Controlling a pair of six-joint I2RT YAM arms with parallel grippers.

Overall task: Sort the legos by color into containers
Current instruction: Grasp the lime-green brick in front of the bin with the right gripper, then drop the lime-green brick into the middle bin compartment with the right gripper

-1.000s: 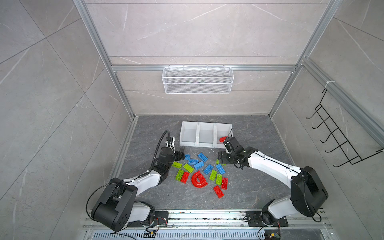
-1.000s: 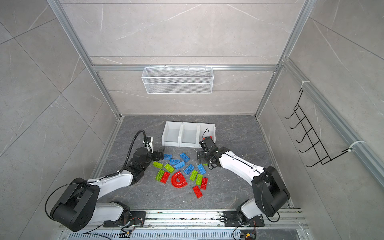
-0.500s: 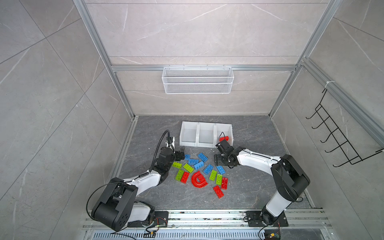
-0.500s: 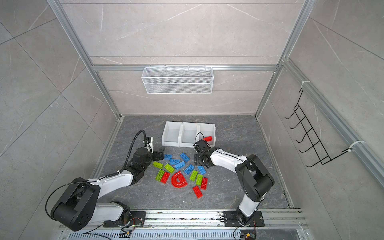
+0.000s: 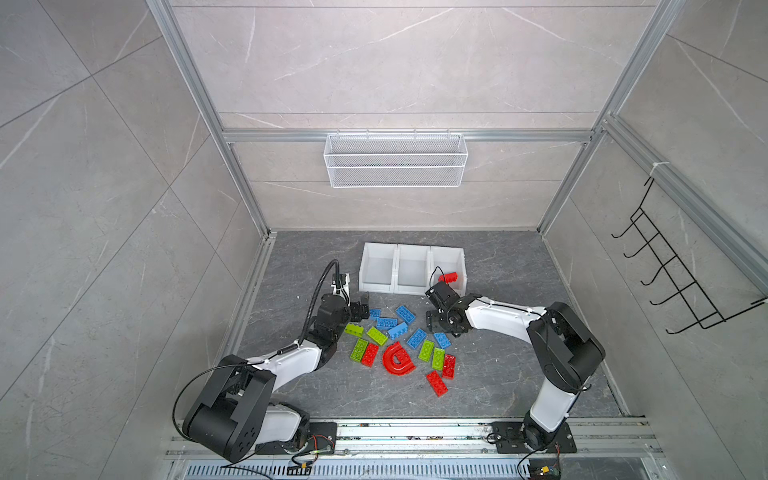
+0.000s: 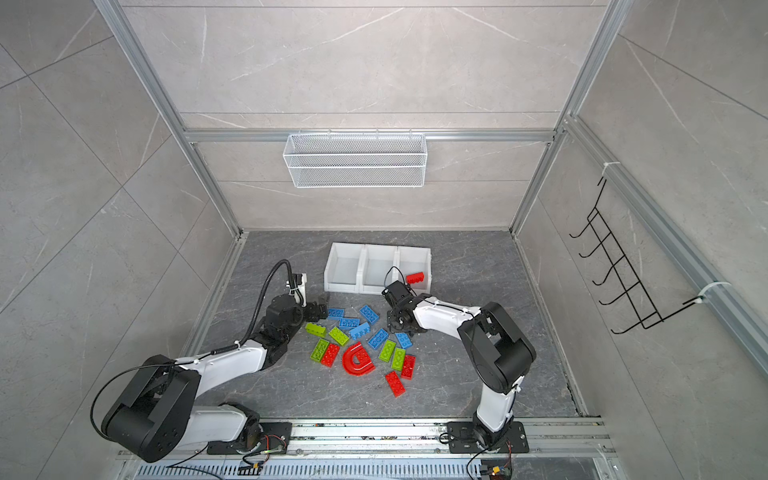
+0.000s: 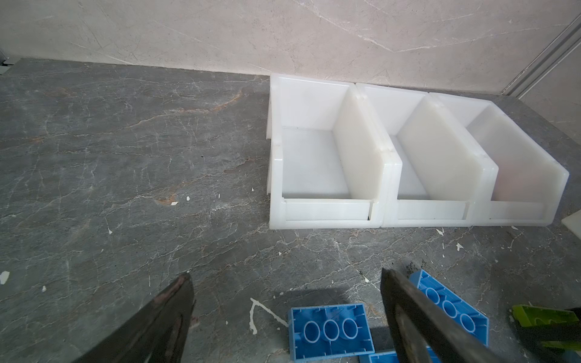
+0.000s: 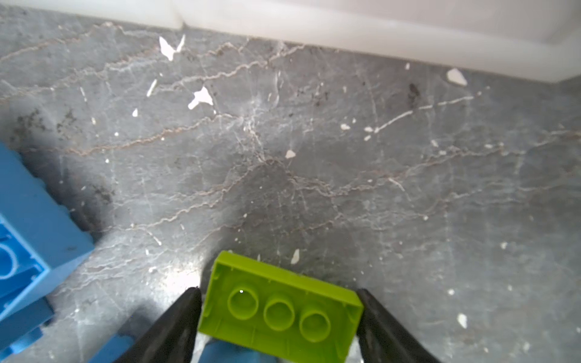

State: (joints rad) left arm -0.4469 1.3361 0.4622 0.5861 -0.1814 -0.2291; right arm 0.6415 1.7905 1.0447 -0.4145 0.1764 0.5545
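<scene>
No readable text, label, brand mark, number or sign stands on the legos [image 5: 386, 322], the containers [image 5: 376, 286] or the wire basket [image 5: 395, 176].

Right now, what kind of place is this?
Probably a robot test cell: an aluminium frame with grey panels encloses it, two arms stand on a front rail, and toy bricks lie by white bins.

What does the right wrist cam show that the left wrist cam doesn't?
Right wrist only: a close view of an upside-down lime green plastic brick between the fingers of the right end effector; grip unconfirmed. Left wrist only: the full row of three joined white plastic bins and the open left end effector. Both: that lime green brick, blue plastic bricks, the grey marbled tabletop, the bins' front wall.
</scene>
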